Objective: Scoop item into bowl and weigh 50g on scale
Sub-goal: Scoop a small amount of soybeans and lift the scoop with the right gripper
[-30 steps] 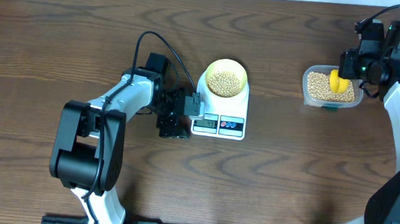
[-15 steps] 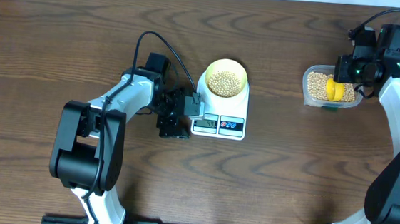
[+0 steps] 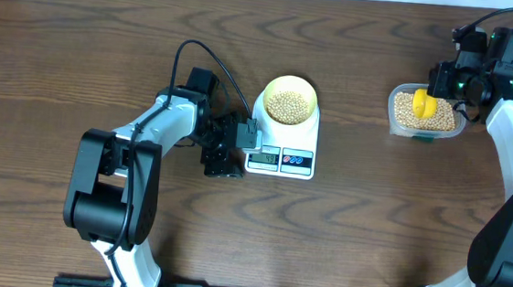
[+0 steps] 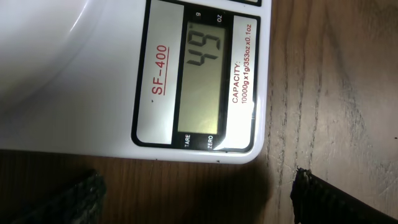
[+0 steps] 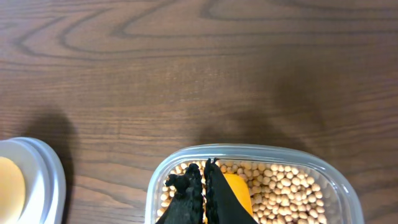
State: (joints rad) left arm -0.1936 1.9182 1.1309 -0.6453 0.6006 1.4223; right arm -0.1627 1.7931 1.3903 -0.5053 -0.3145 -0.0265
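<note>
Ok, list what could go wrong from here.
1. The display on the scale reads 49, so a full scoop from the tub would likely overshoot 50.
2. Beans could roll off the scoop over the table on the way to the bowl.
3. The open left gripper sits close beside the scale; a nudge might upset the reading.

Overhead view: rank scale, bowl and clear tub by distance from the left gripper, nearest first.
From the left gripper:
1. scale, right beside it, at the display end.
2. bowl, on the scale, beyond the display.
3. clear tub, far right of the table, yellow scoop in it.
</note>
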